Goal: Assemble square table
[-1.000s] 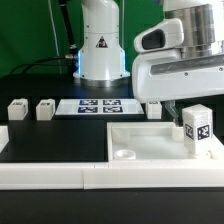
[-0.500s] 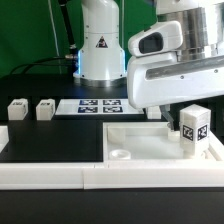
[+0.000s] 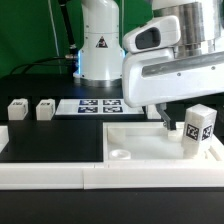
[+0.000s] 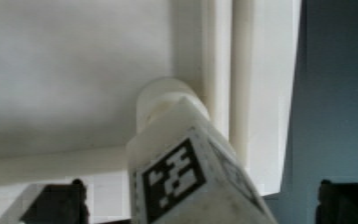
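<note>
The white square tabletop lies on the table at the exterior view's right, with a round socket at its near corner. One tagged white leg stands slightly tilted on its right corner. My gripper hangs just behind and left of that leg, jaws wide apart and empty. In the wrist view the leg rises between my two dark fingertips, and the gripper does not touch it. Two loose legs lie at the left. Another leg shows partly behind my hand.
The marker board lies flat at the back middle. The long white bar fence runs along the front edge. The arm's white base stands behind the board. The table surface is black.
My hand has drifted toward the exterior view's left, away from the standing leg. The leg has turned and tilted a little, and the tabletop has shifted slightly left.
</note>
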{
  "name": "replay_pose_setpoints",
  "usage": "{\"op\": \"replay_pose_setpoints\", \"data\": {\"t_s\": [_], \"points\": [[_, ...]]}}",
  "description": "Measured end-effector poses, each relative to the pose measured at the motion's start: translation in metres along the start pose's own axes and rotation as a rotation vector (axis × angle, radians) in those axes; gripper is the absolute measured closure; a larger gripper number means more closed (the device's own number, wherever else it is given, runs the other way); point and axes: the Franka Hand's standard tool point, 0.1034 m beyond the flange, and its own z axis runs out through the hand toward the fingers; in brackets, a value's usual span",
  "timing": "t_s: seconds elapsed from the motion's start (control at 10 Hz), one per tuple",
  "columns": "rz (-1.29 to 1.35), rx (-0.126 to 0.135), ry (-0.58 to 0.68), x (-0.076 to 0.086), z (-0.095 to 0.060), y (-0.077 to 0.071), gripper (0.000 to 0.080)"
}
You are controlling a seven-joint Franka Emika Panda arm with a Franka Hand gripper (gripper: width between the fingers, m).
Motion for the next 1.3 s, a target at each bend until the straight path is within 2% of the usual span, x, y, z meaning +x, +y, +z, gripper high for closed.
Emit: {"op": "replay_pose_setpoints", "data": {"t_s": [0.2,0.3,0.4,0.6,0.7,0.8,1.3], "points": [[-0.006,0.002,0.003,0.002,-0.001,-0.005,0.015],[-0.012,-0.006,0.007,0.001,0.0,-0.014,0.015],[-0.004,-0.003,0.006,0.0,0.0,-0.015,0.015],[0.084,0.0,0.006,0.0,0.0,-0.015,0.0419],[0.163,-0.001,-0.001,-0.002,0.001,-0.012,0.0419],[0.223,-0.004,-0.001,-0.002,0.001,-0.009,0.0489],[0.617,-0.001,0.005,-0.007,0.003,-0.013,0.0496]]}}
